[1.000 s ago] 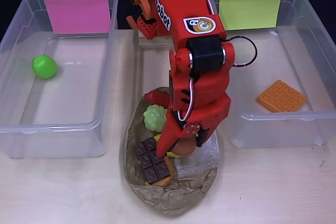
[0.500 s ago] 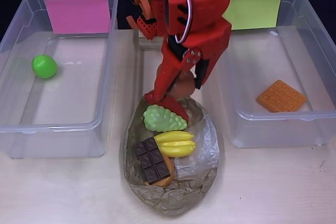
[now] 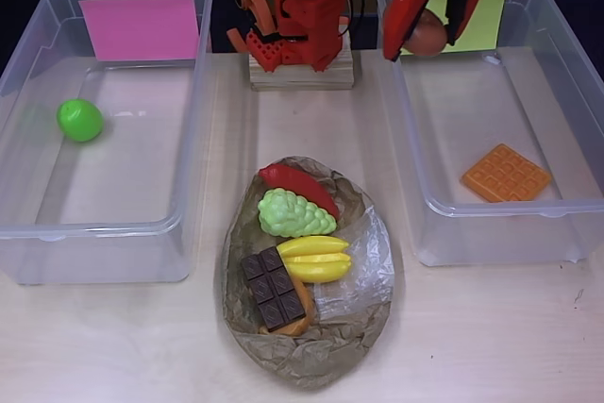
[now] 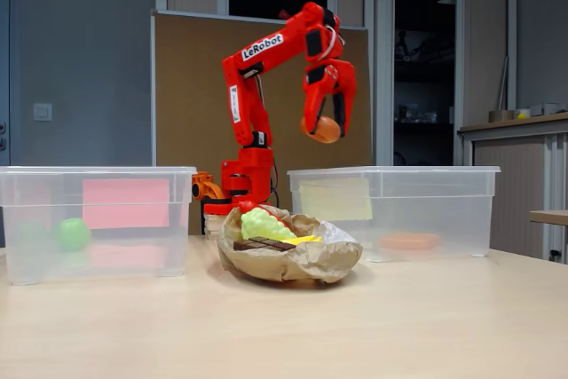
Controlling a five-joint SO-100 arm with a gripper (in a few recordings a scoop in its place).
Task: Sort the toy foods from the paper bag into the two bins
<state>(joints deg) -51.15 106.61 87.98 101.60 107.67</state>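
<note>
My red gripper (image 3: 429,30) hangs high over the back left corner of the right bin (image 3: 510,209), shut on the brown toy (image 3: 427,34); the fixed view shows gripper (image 4: 326,126) and toy (image 4: 327,129) well above the bin's rim. That bin carries a yellow-green label (image 3: 486,16) and holds the orange waffle (image 3: 506,173). In the left bin (image 3: 94,228), pink label (image 3: 142,27), lies the green ball (image 3: 79,120). The paper bag (image 3: 311,356) holds the red chili (image 3: 297,184), grapes (image 3: 293,214), banana (image 3: 316,257), chocolate bar (image 3: 274,288) and, under it, an orange croissant (image 3: 304,297).
The arm's base (image 3: 293,35) stands on a wooden block at the back, between the bins. Bare tabletop (image 3: 491,337) stretches along the front on both sides of the bag. In the fixed view the bag (image 4: 293,264) sits in front of the base.
The gripper has lifted the brown toy out of the bag and carried it up, back and right, to above the right bin. The bag's other toys lie uncovered.
</note>
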